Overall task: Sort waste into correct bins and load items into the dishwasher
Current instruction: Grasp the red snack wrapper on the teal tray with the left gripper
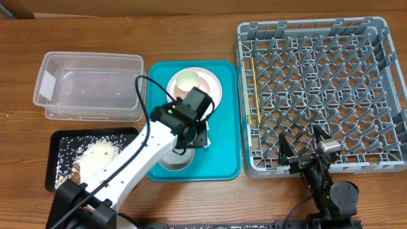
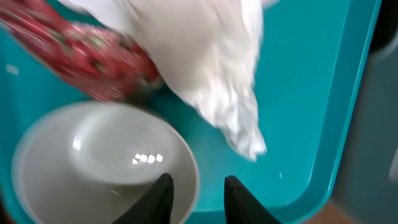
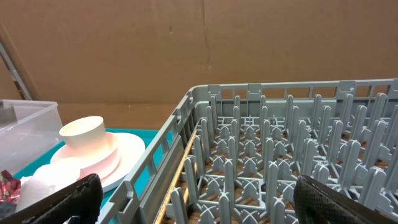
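- Dish rack (image 1: 305, 25), right of frame: no dishes in it, chopsticks already loaded.
- Clear tub (image 1: 89, 89), upper left, empty; black tray (image 1: 54, 159), lower left, holds rice.
- Plate (image 1: 213, 89), cup (image 1: 187, 79) and white bowl (image 2: 93, 162) wait on the teal tray (image 1: 226, 133), centre.
- Napkin (image 2: 205, 62) and wrapper (image 2: 87, 56) lie there unsorted.
- Left gripper (image 2: 198, 199) over them, jaws narrowly apart, gripping nothing; right gripper (image 3: 199, 205) gapes wide.

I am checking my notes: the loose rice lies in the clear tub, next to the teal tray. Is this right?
Not quite. The overhead view shows the loose rice in the black tray, not the clear tub; it is next to the teal tray.
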